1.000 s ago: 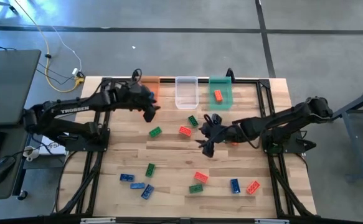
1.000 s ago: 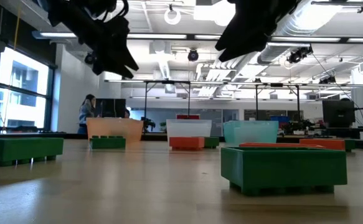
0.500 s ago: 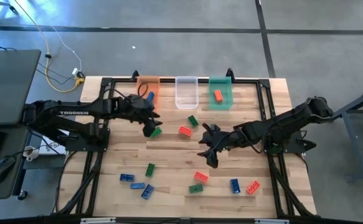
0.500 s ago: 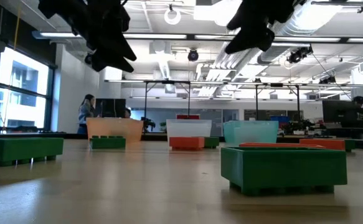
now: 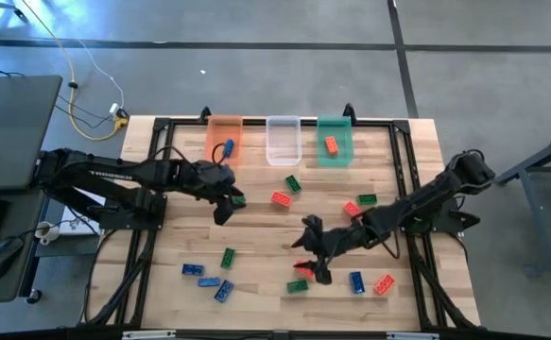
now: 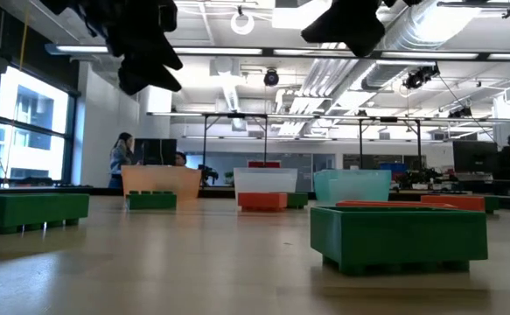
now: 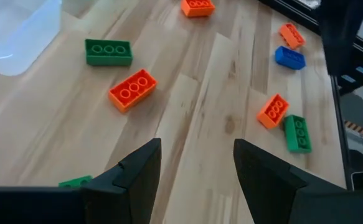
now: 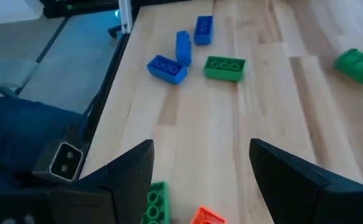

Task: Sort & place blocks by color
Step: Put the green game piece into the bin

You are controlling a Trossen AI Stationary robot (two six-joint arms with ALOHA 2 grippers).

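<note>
Both hands stood apart and empty; right hand (image 5: 315, 266), lower centre, should settle squarely over the red studded plastic brick (image 5: 303, 266) before closing

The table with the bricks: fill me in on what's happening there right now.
Two robot arms are sorting toy bricks into three bins at the table's far edge. The orange bin holds a blue brick, the green bin a red one. The left gripper hovers open and empty by a green brick; the right gripper hangs open over a red brick. Most bricks lie loose.
</note>
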